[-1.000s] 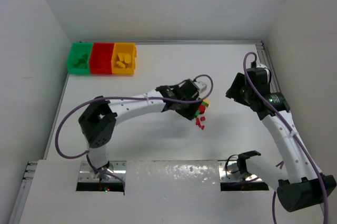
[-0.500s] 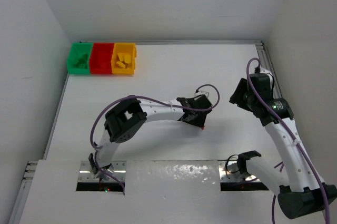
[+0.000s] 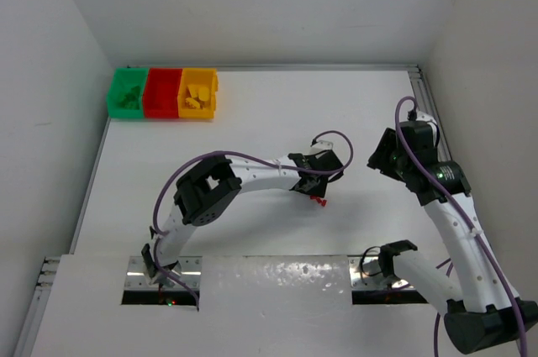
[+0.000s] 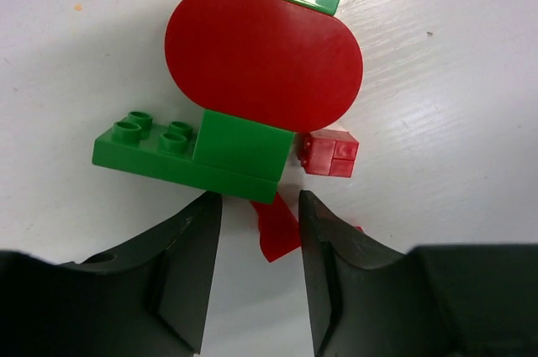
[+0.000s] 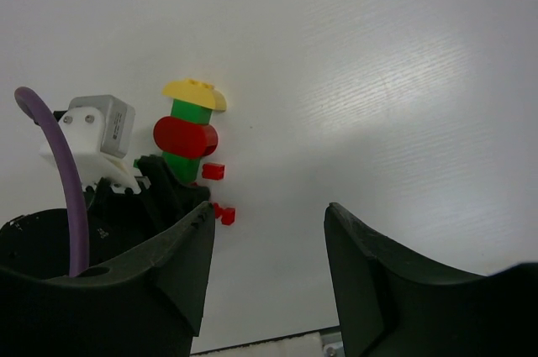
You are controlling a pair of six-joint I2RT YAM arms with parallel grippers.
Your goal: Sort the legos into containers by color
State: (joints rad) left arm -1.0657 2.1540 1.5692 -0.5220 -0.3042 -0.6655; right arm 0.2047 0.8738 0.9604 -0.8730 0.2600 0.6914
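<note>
Left gripper [image 4: 259,214] is down at the table [image 3: 252,113], in the middle of the table a little right of centre. Its jaws stand a narrow gap apart and are not clamped on anything. The right gripper [image 5: 269,214] hangs above the table's right side with its jaws wide apart and nothing between them.

The containers [image 3: 164,93] sit joined in a row in the far left corner, well apart from both grippers. They are a green bin [image 3: 126,92] with green pieces in it, a red bin [image 3: 162,92], and a yellow-orange bin [image 3: 198,94] with yellow pieces in it. What lies in the red bin is too small to make out.

Just in front of the left fingers lies a stack of legos [image 5: 187,130] on its side. It has a yellow cap [image 5: 195,91], a green block, a red oval plate [image 4: 263,56], and a studded green brick [image 4: 189,155] nearest the jaws. A small red brick [image 4: 329,154] lies just beside that green brick.

A thin red piece [image 4: 276,231] lies in the gap between the fingers. It seems to touch one finger, though that is hard to tell.
</note>
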